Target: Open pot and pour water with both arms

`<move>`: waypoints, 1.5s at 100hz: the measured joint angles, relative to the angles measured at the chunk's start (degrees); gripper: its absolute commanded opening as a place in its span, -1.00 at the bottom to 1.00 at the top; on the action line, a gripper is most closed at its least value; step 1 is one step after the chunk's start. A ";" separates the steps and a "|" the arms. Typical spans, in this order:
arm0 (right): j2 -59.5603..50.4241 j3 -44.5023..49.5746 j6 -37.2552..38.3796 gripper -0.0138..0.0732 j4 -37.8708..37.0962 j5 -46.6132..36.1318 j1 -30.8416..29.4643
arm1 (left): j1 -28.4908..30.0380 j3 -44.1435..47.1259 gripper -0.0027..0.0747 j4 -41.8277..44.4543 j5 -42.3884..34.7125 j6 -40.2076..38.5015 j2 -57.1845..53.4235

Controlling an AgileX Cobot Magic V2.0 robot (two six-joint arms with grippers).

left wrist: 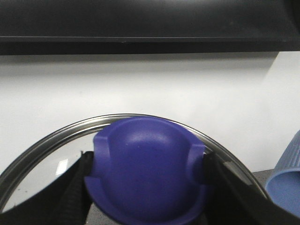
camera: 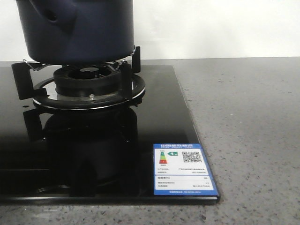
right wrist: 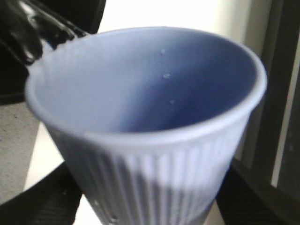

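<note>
The dark navy pot [camera: 75, 30] sits on the burner [camera: 89, 79] at the far left of the front view. Its top is cut off by the frame, and neither arm appears there. In the left wrist view my left gripper [left wrist: 147, 180] is shut on the blue knob [left wrist: 147, 168] of a glass lid with a steel rim [left wrist: 51, 140]. The lid shows against the white wall, with no pot under it. My right gripper [right wrist: 150, 204] is shut on a light blue ribbed cup [right wrist: 154, 108]. Only a few droplets show inside the cup.
A black glass hob [camera: 93, 154] with a blue-edged label sticker [camera: 183, 169] lies on the grey stone counter [camera: 248, 140]. The ribbed cup [left wrist: 287, 178] shows beside the lid in the left wrist view. A dark hood [left wrist: 150, 23] runs overhead.
</note>
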 measured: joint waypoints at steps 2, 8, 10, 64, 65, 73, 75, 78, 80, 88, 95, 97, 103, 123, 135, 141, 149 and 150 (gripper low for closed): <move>0.00 -0.11 0.00 0.22 -0.62 -0.14 0.00 | 0.00 0.00 -0.02 0.00 0.00 0.00 0.00; 0.00 -0.13 0.00 0.22 -2.47 -0.26 0.00 | 0.00 0.00 -0.02 0.00 0.00 0.00 0.00; 0.00 -0.17 0.00 0.22 -3.22 -0.36 0.00 | 0.00 0.00 -0.02 0.00 0.00 0.00 0.00; 0.00 -0.27 0.00 0.22 -9.28 -1.22 0.00 | 0.00 0.00 -0.02 0.00 0.00 0.00 0.00; 0.00 -0.27 0.00 0.22 -9.39 -1.22 0.00 | 0.00 0.00 -0.02 0.00 0.00 0.00 0.00; 0.00 -0.27 0.00 0.22 -9.37 -1.22 0.00 | 0.00 0.00 -0.02 0.04 0.00 0.00 0.00; 0.00 -0.27 0.00 0.22 -9.37 -1.22 0.00 | 0.00 0.00 -0.02 0.04 0.00 0.00 0.00; 0.00 -0.27 0.00 0.22 -9.37 -1.22 0.00 | 0.00 0.00 -0.02 0.04 0.00 0.00 0.00; 0.00 -0.27 0.00 0.22 -9.37 -1.22 0.00 | 0.00 0.00 -0.02 0.04 0.00 0.00 0.00; 0.00 -0.27 0.00 0.22 -9.37 -1.22 0.00 | 0.00 0.00 -0.02 0.04 0.00 0.00 0.00; 0.00 -0.27 0.36 0.22 -9.37 -1.22 0.00 | 0.00 0.00 -0.02 0.04 0.00 0.00 0.00; 0.00 -0.27 0.52 0.22 -9.37 -1.22 0.00 | 0.00 0.00 -0.02 0.04 0.00 0.00 0.00; 0.00 -0.27 0.91 0.22 -9.37 -1.22 0.00 | 0.00 0.00 -0.02 0.04 0.00 0.00 0.00; 0.00 -0.27 4.51 0.22 -9.37 -1.22 0.00 | 0.00 0.00 -0.02 0.04 0.00 0.00 0.00; 0.00 -0.27 8.17 0.22 -9.37 -1.12 0.00 | 0.00 0.00 -0.02 0.04 0.00 0.00 0.00; 0.00 -0.27 10.94 0.22 -9.37 -0.88 0.00 | 0.00 0.00 -0.02 0.04 0.00 0.00 0.00; 0.00 -0.27 15.25 0.22 -8.64 -0.09 0.00 | 0.00 0.00 -0.02 0.04 0.00 0.00 0.00; 0.00 -0.27 16.09 0.22 -8.54 0.04 0.00 | 0.00 0.00 -0.02 0.04 0.00 0.00 0.00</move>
